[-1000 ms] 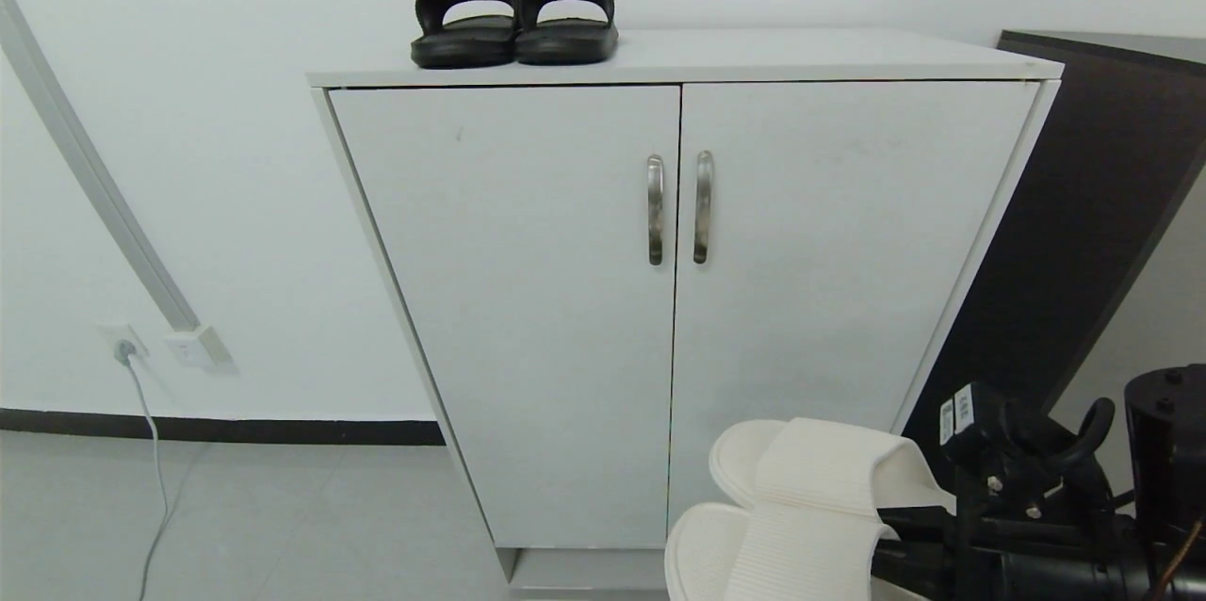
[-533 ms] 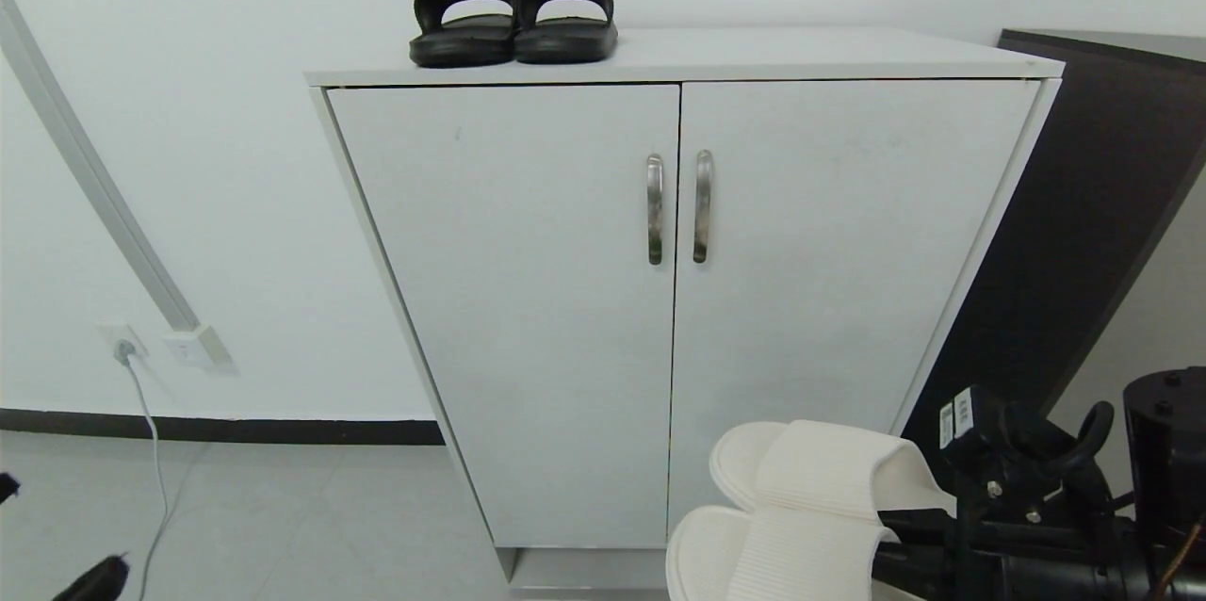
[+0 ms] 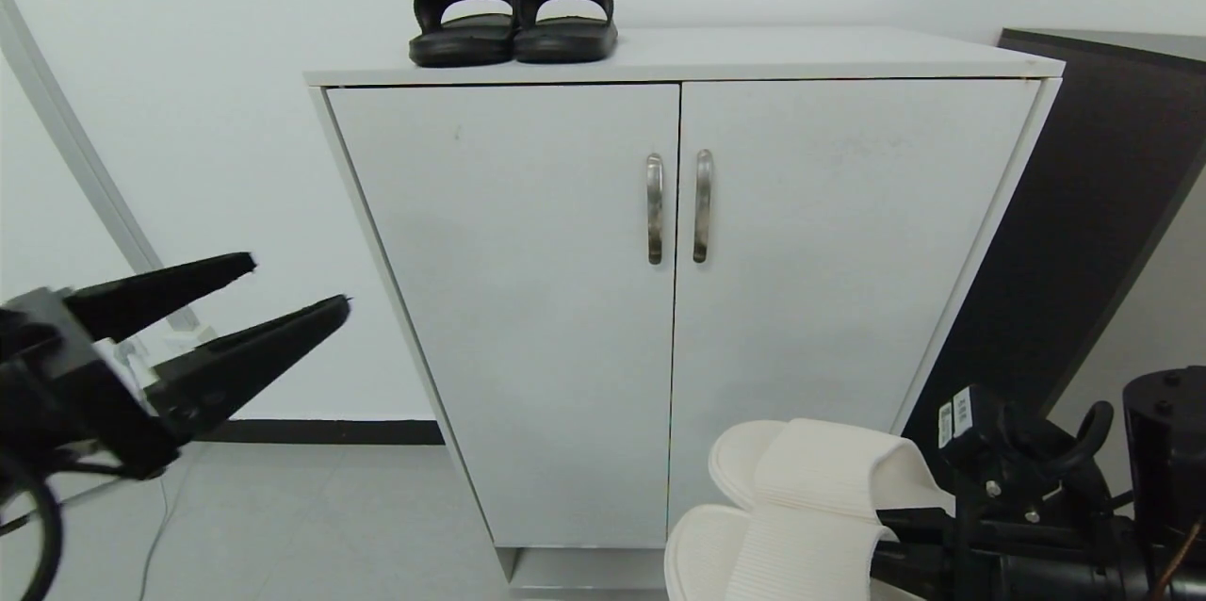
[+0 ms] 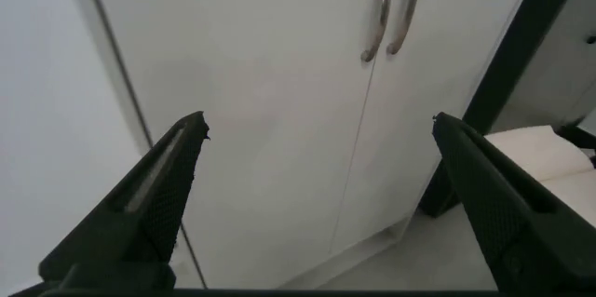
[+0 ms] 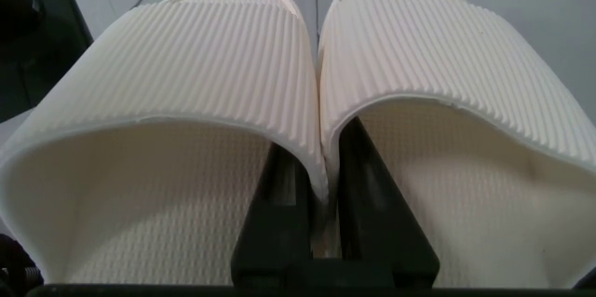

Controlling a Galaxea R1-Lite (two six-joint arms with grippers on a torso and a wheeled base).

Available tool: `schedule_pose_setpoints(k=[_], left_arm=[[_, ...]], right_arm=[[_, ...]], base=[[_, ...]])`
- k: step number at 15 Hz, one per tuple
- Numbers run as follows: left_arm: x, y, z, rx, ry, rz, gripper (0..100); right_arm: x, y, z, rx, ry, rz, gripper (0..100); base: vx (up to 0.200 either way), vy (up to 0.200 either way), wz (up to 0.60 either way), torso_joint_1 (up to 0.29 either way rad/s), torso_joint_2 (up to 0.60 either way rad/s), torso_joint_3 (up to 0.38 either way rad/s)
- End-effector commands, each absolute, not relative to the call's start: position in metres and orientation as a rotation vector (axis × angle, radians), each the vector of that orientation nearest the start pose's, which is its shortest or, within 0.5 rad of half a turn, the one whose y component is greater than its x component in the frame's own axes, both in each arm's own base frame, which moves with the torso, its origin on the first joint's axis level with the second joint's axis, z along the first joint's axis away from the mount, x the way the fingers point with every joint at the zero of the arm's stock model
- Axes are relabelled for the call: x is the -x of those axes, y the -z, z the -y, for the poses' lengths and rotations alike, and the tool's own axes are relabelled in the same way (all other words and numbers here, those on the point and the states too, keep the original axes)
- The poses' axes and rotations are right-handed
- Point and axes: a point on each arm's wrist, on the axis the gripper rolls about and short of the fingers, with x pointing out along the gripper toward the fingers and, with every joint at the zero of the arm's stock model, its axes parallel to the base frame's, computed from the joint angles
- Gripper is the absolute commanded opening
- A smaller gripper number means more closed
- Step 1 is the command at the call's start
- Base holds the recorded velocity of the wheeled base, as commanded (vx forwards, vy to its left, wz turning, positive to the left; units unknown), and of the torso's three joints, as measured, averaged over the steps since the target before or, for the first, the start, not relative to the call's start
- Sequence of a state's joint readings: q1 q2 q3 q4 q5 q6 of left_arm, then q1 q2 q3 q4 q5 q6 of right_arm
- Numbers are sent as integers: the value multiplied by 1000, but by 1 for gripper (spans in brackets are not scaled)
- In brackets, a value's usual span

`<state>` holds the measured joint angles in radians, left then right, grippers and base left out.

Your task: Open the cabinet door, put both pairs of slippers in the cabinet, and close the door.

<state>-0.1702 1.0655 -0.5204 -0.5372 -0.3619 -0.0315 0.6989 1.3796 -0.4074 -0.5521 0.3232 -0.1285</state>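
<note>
The white cabinet (image 3: 528,318) stands against the wall with both doors shut, its two metal handles (image 3: 678,207) side by side at the middle seam. A pair of black slippers (image 3: 513,17) rests on its top, toward the left. My left gripper (image 3: 300,281) hangs open to the left of the cabinet, at about mid-height of the left door; in the left wrist view this gripper (image 4: 319,122) faces the door and the handles (image 4: 391,13). My right gripper (image 5: 321,213) is shut on the inner straps of the white slippers (image 5: 186,101), held low before the right door (image 3: 810,507).
A dark panel (image 3: 1083,205) leans beside the cabinet on the right. A grey conduit (image 3: 57,130) runs slantwise down the wall on the left, with a cable (image 3: 155,507) dropping to the grey floor (image 3: 311,526) there.
My left gripper has risen from the lower left corner into view, open, up to the left door's mid-height. The right gripper with the white slippers has stayed put.
</note>
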Motion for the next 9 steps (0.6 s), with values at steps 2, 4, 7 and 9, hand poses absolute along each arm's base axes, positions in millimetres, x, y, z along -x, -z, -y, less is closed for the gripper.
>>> schedule_pose_setpoints(k=[2,4,7,9], left_arm=[[-192,-229,71,42,671,-94,100],[-196,-236,95,116,768,-111,100],[-213,-258,133,132,875,-74,100],[-226,-265,155,137,930,-61,100]], right_arm=[[-145,-150,-133,201,-1041,-371,0],[-143,-151,-135,202,-1054,-368,0],[-143,-151,-135,201,-1057,-369,0],[-143,-150,-136,201,-1062,-370,0]], base=[[0,0,0,0,0,0],[0,0,0,0,0,0],[0,0,0,0,0,0],[0,0,0,0,0,0]])
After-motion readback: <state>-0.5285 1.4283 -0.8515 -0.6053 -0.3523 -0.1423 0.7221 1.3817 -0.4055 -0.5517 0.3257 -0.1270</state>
